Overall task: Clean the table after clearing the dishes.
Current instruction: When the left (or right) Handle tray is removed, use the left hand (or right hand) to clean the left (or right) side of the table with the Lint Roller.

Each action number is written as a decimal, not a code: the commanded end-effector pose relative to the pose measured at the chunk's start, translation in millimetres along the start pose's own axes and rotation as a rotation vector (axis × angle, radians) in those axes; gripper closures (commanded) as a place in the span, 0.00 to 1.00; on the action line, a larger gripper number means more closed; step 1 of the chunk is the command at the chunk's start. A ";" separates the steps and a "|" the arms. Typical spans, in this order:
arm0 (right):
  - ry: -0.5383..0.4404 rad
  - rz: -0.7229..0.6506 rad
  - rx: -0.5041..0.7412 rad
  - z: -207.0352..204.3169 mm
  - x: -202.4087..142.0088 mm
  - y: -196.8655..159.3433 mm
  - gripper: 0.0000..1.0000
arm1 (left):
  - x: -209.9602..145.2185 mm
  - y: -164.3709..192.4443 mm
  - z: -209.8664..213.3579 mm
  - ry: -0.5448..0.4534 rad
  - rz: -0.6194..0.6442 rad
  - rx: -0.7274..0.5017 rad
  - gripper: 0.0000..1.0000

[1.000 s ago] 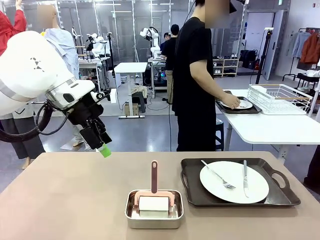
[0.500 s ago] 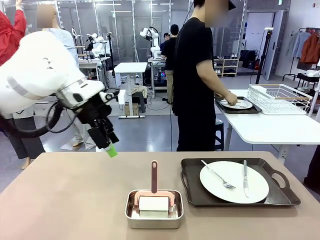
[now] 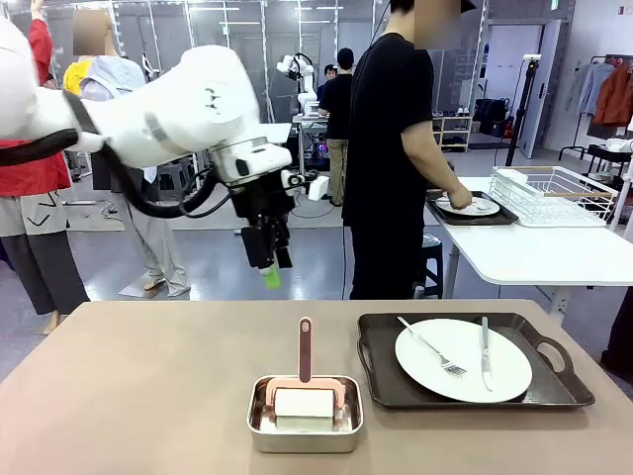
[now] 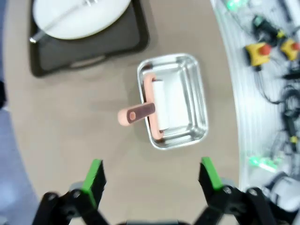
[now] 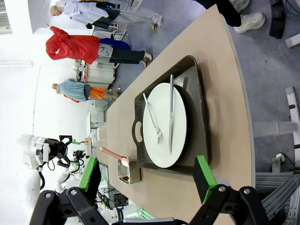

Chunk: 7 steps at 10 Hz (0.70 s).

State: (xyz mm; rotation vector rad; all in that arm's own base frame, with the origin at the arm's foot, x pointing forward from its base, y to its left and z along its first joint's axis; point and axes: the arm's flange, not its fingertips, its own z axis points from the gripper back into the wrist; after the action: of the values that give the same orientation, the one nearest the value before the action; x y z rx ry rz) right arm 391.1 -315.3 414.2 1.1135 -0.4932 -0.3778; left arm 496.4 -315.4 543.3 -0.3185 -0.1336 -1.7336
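The taupe table (image 3: 148, 396) holds one of the dishes: a white plate (image 3: 463, 360) with fork and knife on a dark tray (image 3: 381, 381), at the right. A second plate (image 3: 479, 208) lies on a tray on the white side table, under the person's hand (image 3: 457, 199). My left gripper (image 3: 269, 275) hangs open in the air over the table's far edge. From its wrist view the left gripper (image 4: 152, 174) looks down on a steel pan (image 4: 194, 101) and the plate (image 4: 79, 16). My right gripper (image 5: 146, 176) is open, high off the plate (image 5: 164, 124).
The steel pan (image 3: 304, 414) near the front edge holds a white roller with an upright pink handle (image 3: 305, 348). A white wire dish rack (image 3: 554, 194) stands on the side table. The person stands at the far side, turned to that table.
My left arm has swung right, carrying its gripper from above the table's far left toward the middle. The person's hand stays at the far tray.
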 end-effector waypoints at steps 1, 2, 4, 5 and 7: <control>-0.002 0.006 0.005 1.1 -2.8 1.0 0.00 | 23.2 27.4 2.4 0.079 -0.015 -0.059 0.00; -0.002 0.006 0.005 1.1 -2.8 1.0 0.00 | 33.6 34.5 -9.3 0.107 -0.022 -0.088 0.00; -0.002 0.006 0.005 1.1 -2.8 1.0 0.00 | 41.3 45.4 -36.7 0.171 -0.003 -0.139 0.00; -0.002 0.006 0.005 1.1 -2.8 1.0 0.00 | 41.0 50.8 -47.7 0.185 0.016 -0.150 0.00; -0.002 0.006 0.005 1.1 -2.8 1.0 0.00 | 34.8 63.0 -68.7 0.201 0.043 -0.178 0.00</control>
State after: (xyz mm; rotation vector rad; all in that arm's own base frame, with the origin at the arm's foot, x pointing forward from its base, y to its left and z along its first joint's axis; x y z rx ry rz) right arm 391.0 -315.4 414.1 1.1136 -0.4932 -0.3781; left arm 535.6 -375.3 477.7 -0.2793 0.1321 -1.7446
